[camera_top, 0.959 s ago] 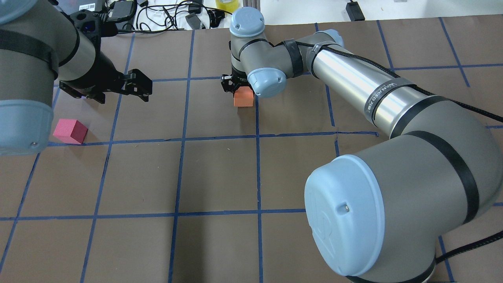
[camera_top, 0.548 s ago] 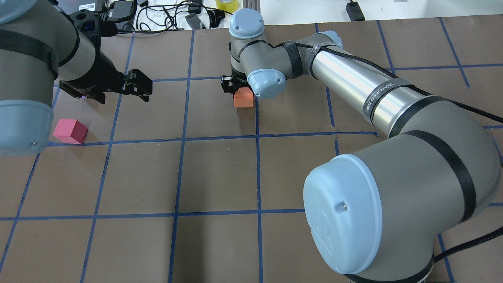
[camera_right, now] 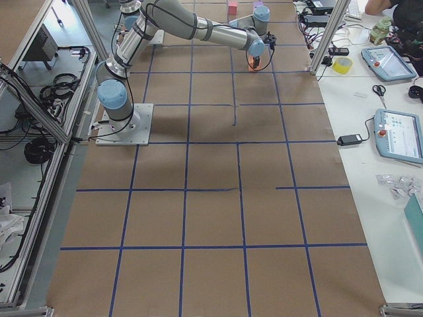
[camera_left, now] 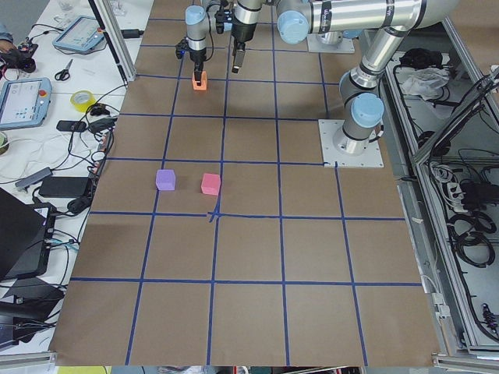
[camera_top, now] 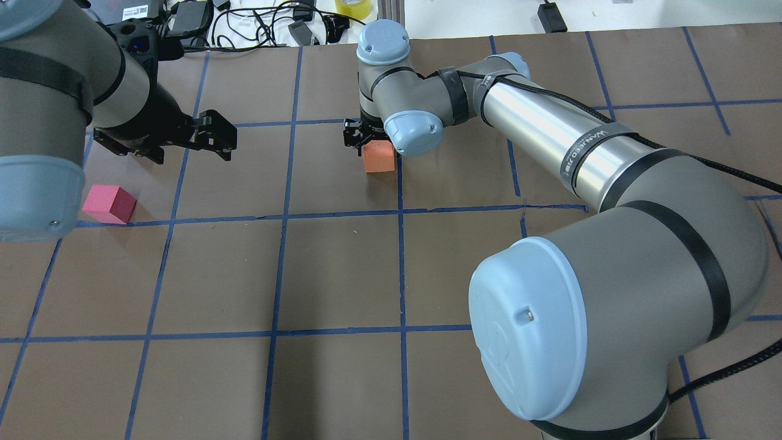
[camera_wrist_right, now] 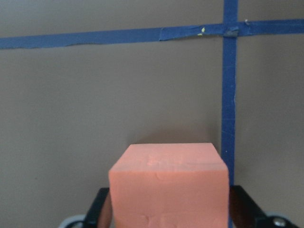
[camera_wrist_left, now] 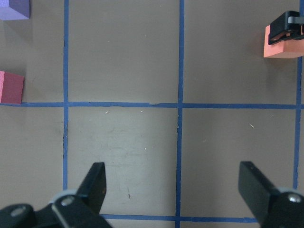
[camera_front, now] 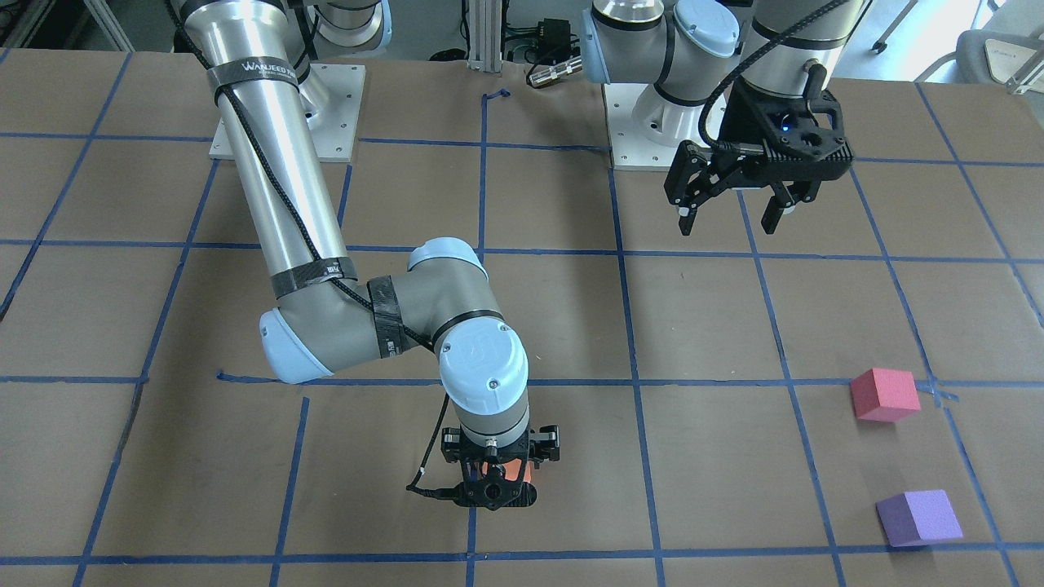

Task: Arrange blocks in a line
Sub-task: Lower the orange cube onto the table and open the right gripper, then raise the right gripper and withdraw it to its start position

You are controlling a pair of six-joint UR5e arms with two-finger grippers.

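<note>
1. The orange block (camera_top: 379, 157) is far out on the table (camera_top: 342, 269), near its middle and just beside a blue tape line (camera_wrist_right: 229, 95). It is at or barely above the surface; I cannot tell whether it rests on it.
2. The right gripper (camera_front: 496, 487) points straight down over it, with its jaws opening to let go of the block. The wrist view shows a dark finger on either side of the block.
3. The pink block (camera_front: 884, 395) and purple block (camera_front: 919, 518) lie near each other but not touching, towards the robot's left end of the table. Purple is farther from the robot. Both are well apart from orange, and nothing holds them.
4. The left gripper (camera_front: 728, 216) hangs above bare table with its jaws wide apart and empty. It is closer to the robot than the pink block and is not over any block.
5. Step in hand, as I judge it: the right arm is positioning orange, the first block of the row. No line exists yet, since orange is far from the other two.
6. The next move calls for one of two things:
   - Finish letting go of orange squarely beside the tape as an anchor, then have the left arm bring pink and purple to it.
   - Grip orange again and carry it over to the pair.
7. Either way, the faces should stay parallel to the tape, and the jaws should open fully only once the block sits flat.
</note>
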